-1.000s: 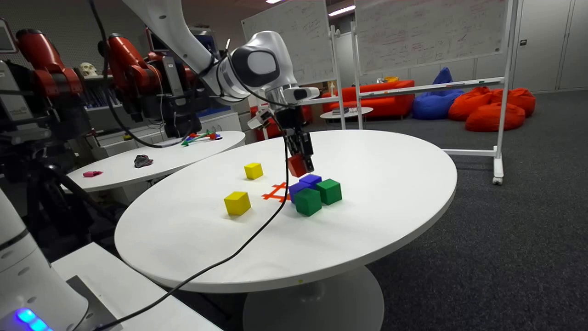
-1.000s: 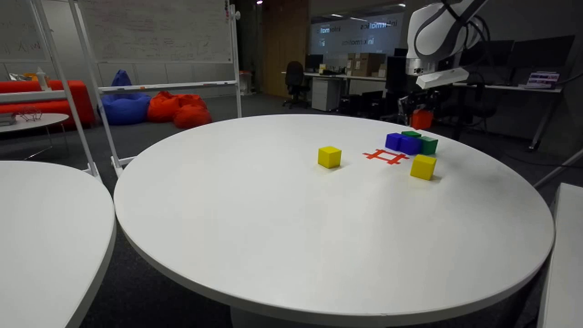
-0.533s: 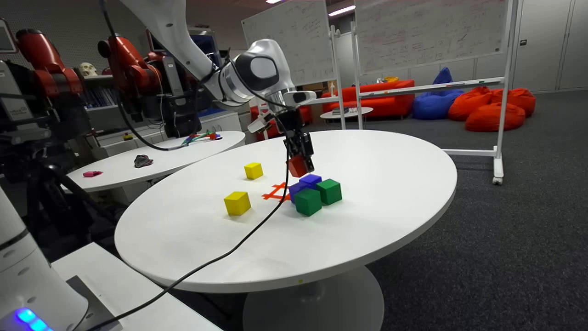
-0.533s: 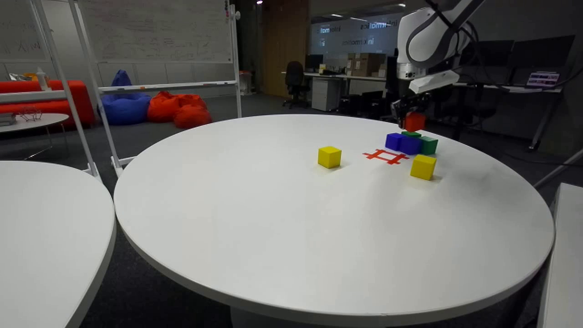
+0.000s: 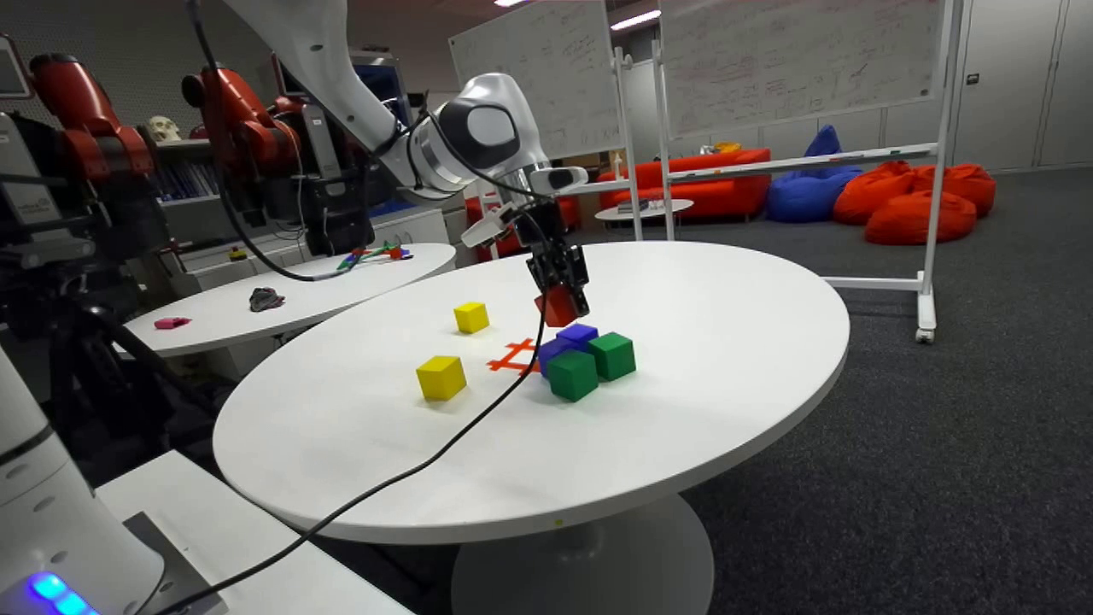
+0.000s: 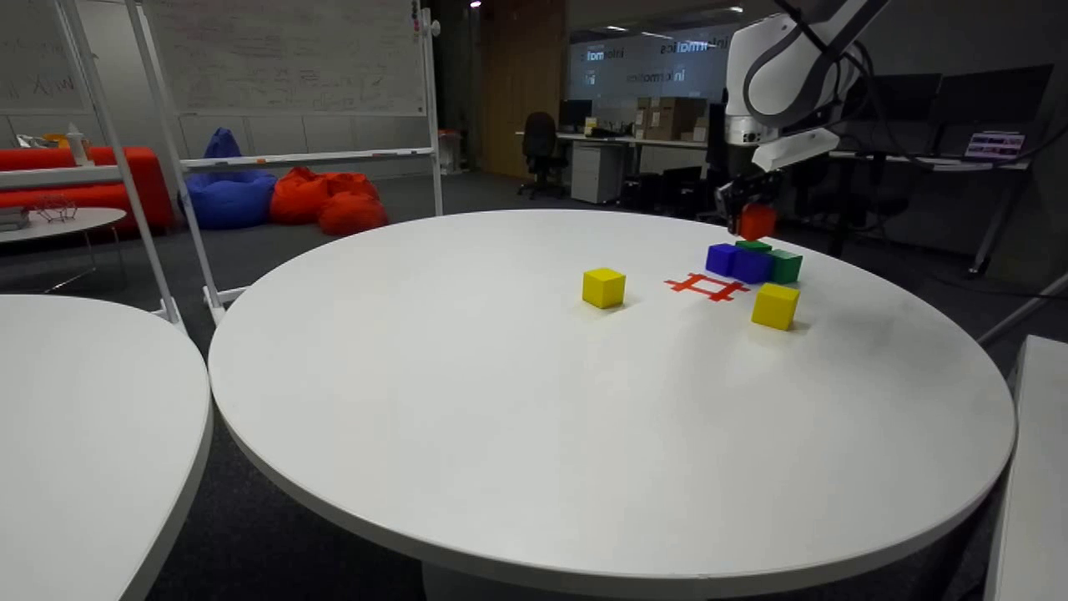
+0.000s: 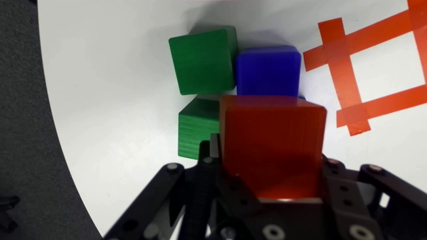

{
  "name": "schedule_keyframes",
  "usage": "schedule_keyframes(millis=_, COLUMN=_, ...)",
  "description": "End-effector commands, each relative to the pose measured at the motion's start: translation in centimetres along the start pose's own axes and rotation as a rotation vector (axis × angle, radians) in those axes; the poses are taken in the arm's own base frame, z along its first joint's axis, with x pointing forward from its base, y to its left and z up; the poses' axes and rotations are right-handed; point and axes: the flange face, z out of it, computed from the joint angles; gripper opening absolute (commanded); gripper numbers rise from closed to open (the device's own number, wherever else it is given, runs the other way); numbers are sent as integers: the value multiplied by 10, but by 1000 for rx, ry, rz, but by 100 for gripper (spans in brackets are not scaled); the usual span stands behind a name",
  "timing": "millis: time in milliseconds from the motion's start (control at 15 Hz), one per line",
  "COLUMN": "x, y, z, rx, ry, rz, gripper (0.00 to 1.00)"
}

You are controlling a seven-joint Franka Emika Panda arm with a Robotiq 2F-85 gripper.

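Pinching the red cube above blue cubes, the pincer (wrist view's lower centre) seems done grasping; release remains.

I see a red cube, two green cubes, two blue cubes and two yellow cubes. My gripper is black; orange-red tape makes a hash pattern on the white round table.
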Motion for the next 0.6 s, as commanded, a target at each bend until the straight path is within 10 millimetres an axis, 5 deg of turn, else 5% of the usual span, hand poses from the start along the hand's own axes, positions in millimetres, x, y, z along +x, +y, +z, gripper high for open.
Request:
schedule_keyframes(millis=0, x=-4, y=2, z=-3, rx=11, ry=32, rz=-71, gripper=31)
schedule_keyframes(millis=533, x=1, y=-8, z=6, rx=-6, ry=37, rz=-63, gripper=31)
